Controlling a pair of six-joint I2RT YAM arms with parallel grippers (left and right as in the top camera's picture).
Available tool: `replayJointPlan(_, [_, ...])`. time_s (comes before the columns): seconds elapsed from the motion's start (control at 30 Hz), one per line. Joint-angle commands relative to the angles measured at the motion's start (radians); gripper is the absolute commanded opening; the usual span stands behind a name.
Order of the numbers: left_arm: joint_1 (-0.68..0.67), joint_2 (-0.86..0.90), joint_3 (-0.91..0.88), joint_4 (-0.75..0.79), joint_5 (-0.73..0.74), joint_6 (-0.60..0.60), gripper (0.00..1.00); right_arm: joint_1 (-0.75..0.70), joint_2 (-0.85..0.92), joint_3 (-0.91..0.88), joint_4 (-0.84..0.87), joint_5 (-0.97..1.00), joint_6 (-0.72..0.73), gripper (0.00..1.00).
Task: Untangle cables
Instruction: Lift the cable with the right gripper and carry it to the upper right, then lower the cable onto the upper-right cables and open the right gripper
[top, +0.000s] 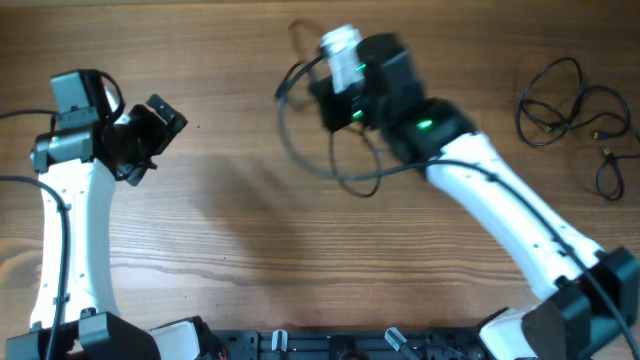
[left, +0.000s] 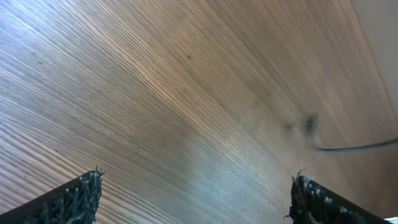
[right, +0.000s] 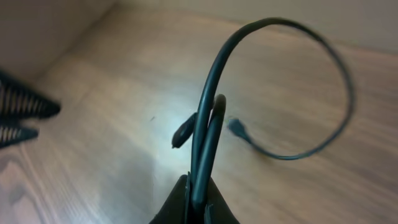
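Note:
My right gripper (top: 335, 100) is shut on a thin black cable (top: 300, 150) and holds it above the table at the upper middle. In the right wrist view the cable (right: 208, 124) rises from my shut jaws (right: 198, 193) and loops round to a small plug end (right: 236, 129). More black cables (top: 570, 105) lie in loose loops at the far right. My left gripper (top: 150, 135) is open and empty at the left; its fingertips (left: 196, 193) hang over bare wood.
A thin dark cable (left: 360, 147) crosses the right edge of the left wrist view. The wooden table top (top: 250, 250) fills the scene. The arm bases sit along the front edge.

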Motion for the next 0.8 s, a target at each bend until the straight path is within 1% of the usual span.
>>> replayJointPlan(0.0, [-0.047,0.008,0.001,0.0,0.013,0.0,1.0,-0.099,-0.034,0.015,0.013,-0.087,0.03,0.04])
replayJointPlan(0.1, [-0.097,0.008,0.0,0.0,0.013,0.0,1.0,-0.19,-0.034,0.054,0.021,-0.103,0.064,0.04])
replayJointPlan(0.37, [-0.192,0.008,0.001,0.003,0.013,-0.018,1.0,-0.384,-0.023,0.273,0.027,-0.06,0.051,0.04])
replayJointPlan(0.5, [-0.215,0.008,0.0,0.014,0.013,-0.019,1.0,-0.478,0.001,0.284,0.097,-0.053,0.022,0.04])
replayJointPlan(0.63, [-0.246,0.008,0.001,0.015,0.013,-0.019,1.0,-0.583,0.068,0.284,0.179,0.036,0.014,0.04])
replayJointPlan(0.77, [-0.285,0.008,0.001,0.021,0.013,-0.019,1.0,-0.66,0.142,0.284,0.248,0.061,0.006,0.04])
